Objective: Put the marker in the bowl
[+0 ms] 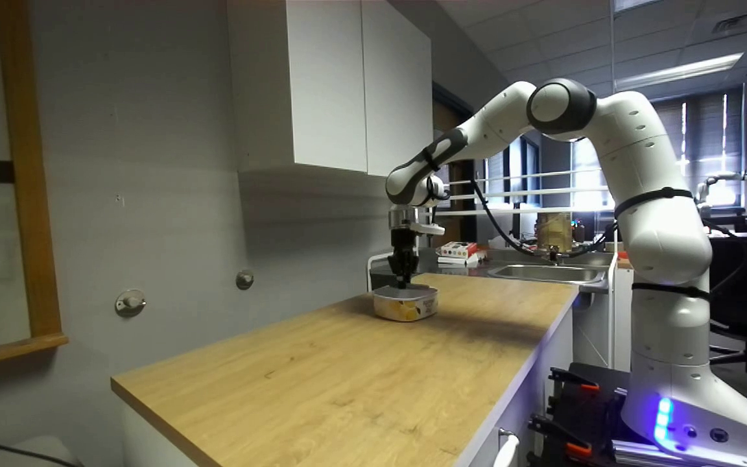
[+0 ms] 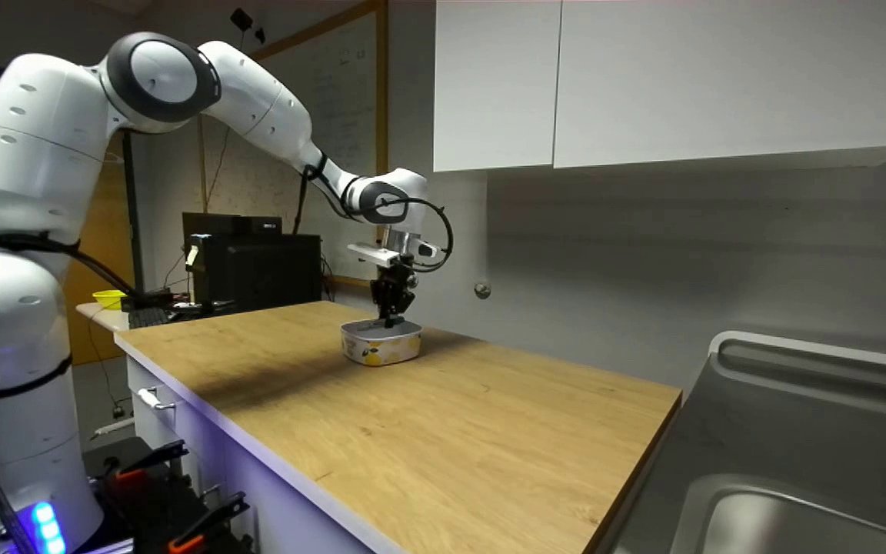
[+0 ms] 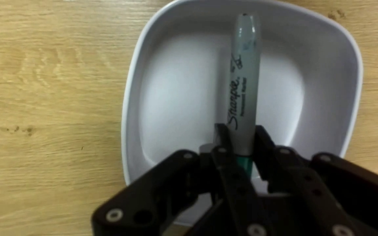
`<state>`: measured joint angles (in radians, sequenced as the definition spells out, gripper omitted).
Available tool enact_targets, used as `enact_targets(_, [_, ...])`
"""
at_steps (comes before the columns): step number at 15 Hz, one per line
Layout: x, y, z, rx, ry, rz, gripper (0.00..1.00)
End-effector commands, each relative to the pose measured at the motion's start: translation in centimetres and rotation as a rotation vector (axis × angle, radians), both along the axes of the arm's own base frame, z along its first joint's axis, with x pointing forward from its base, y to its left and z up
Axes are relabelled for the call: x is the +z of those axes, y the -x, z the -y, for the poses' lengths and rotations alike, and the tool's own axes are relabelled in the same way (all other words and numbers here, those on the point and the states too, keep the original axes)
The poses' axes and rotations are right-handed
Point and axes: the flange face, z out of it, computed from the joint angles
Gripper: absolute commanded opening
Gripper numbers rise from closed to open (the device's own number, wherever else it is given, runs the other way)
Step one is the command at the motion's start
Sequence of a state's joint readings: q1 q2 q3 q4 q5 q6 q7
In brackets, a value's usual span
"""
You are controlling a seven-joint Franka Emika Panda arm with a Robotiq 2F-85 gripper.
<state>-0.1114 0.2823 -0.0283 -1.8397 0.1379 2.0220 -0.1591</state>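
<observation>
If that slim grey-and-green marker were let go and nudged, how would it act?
The grey-and-green plastic-looking marker seems stiff, its barrel straight in the black end effector. Its rounded shape suggests it could roll. The white rounded-square bowl beneath has raised walls, so it probably wouldn't roll far.

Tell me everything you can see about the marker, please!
The marker is long and slim, with a shiny, pale gray barrel that looks like plastic. Black writing on it says "Sharpie" and, smaller, "Permanent Marker". Past a dark line, some green shows, maybe the cap; the rest is hidden. The end effector grips it from both sides near the green part. The gray part shows over the inside of the bowl. I can't tell whether it touches the bowl's bottom.
</observation>
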Motion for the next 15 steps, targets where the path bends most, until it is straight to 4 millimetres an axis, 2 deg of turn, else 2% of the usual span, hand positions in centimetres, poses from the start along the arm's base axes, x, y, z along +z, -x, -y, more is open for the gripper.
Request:
enact_targets(1, [-1.33,0.04,0.08,0.011,-0.018,-0.019,0.11])
enact_targets(4, [-1.76,0.03,-0.15,0.012,-0.017,-0.029,0.12])
enact_targets(5, [-1.78,0.02,-0.22,0.011,-0.017,-0.031,0.47])
enact_targets(7, [-1.75,0.06,-0.33,0.012,-0.016,-0.032,0.53])
enact_targets(13, [-1.24,0.28,-0.62,0.026,-0.028,-0.029,0.98])
enact_targets(15, [-1.16,0.34,-0.82,0.035,-0.033,-0.029,1.00])
